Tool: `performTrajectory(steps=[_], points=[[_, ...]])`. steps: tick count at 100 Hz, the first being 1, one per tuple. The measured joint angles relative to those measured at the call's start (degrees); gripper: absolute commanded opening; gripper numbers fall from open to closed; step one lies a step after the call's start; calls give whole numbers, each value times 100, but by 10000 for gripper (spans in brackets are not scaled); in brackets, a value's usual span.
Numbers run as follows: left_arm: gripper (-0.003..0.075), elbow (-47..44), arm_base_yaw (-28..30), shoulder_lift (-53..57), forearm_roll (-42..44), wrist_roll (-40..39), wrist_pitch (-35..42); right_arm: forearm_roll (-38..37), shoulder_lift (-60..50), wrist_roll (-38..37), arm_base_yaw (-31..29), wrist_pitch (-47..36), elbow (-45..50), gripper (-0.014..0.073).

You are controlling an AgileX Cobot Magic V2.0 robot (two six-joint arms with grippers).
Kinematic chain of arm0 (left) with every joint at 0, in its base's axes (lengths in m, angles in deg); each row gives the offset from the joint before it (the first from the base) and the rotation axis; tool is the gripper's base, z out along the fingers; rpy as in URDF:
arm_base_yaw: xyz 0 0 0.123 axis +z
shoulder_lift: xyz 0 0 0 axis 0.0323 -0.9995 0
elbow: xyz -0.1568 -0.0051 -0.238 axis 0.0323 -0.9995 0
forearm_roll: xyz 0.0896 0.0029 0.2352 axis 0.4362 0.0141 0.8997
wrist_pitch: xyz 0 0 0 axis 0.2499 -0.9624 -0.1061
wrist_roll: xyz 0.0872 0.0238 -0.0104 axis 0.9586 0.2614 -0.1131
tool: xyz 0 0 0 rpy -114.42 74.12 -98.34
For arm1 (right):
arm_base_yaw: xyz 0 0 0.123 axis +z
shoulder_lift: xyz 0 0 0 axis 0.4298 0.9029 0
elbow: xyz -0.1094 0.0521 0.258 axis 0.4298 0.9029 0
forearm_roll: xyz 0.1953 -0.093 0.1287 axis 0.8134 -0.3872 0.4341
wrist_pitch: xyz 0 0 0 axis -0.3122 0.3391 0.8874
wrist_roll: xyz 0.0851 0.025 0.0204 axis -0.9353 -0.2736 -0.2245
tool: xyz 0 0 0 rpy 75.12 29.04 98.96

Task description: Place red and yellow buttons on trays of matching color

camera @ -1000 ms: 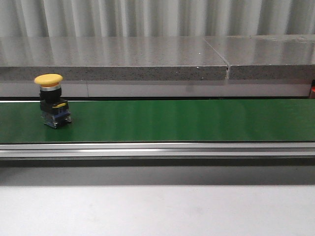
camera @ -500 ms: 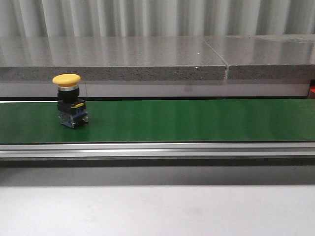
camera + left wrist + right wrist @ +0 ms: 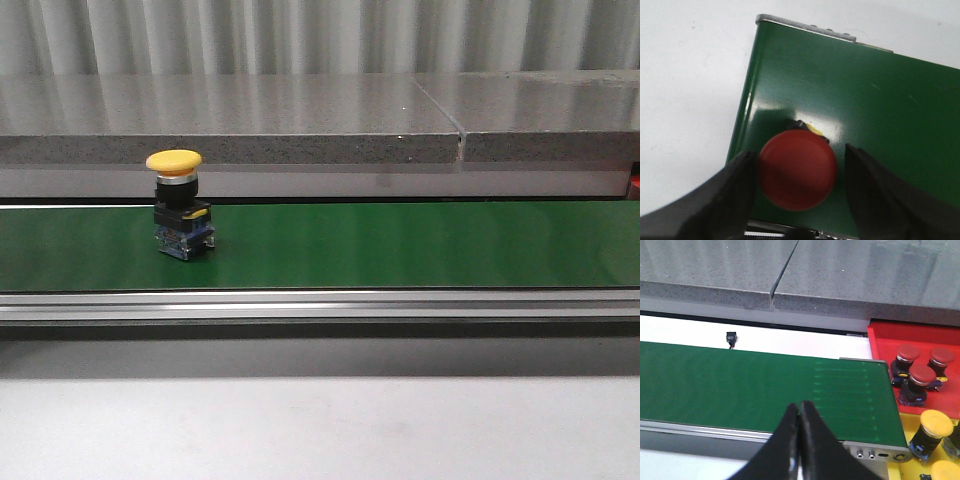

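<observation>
A yellow button (image 3: pixel 178 205) stands upright on the green conveyor belt (image 3: pixel 400 245), left of centre in the front view; neither gripper shows there. In the left wrist view a red button (image 3: pixel 796 170) sits on the belt (image 3: pixel 865 100) near its end. My left gripper (image 3: pixel 799 152) is open around it, one finger close against the cap and the other a gap away. My right gripper (image 3: pixel 800 406) is shut and empty above the belt's near rail. Beyond the belt end lie a red tray (image 3: pixel 880 340) and a yellow tray (image 3: pixel 906 421).
Three red buttons (image 3: pixel 920 380) stand in the red tray, and yellow buttons (image 3: pixel 935 427) in the yellow one. A grey stone ledge (image 3: pixel 300 120) runs behind the belt. An aluminium rail (image 3: pixel 320 305) edges the belt's front, with white table surface below it.
The yellow button has travelled to the right along the belt, staying upright. No gripper has entered the front view.
</observation>
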Motion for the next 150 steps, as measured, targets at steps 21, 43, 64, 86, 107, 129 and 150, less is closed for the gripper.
performTrajectory(steps=[21,43,64,86,107,129,150], points=[[452,0,0,82,-119,0,151,0,0,0,0,0,0,-67],[426,0,-33,654,-141,0,272,0,0,0,0,0,0,-67],[293,0,-442,1309,-141,233,270,0,0,0,0,0,0,-67],[114,-73,-1263,1824,-155,302,264,0,0,0,0,0,0,-67],[-20,-569,-1959,2347,-192,307,418,0,0,0,0,0,0,-67],[-20,-1307,-2080,3163,-205,307,486,0,0,0,0,0,0,-67],[-20,-2050,-2080,4240,-205,307,455,0,0,0,0,0,0,-67]])
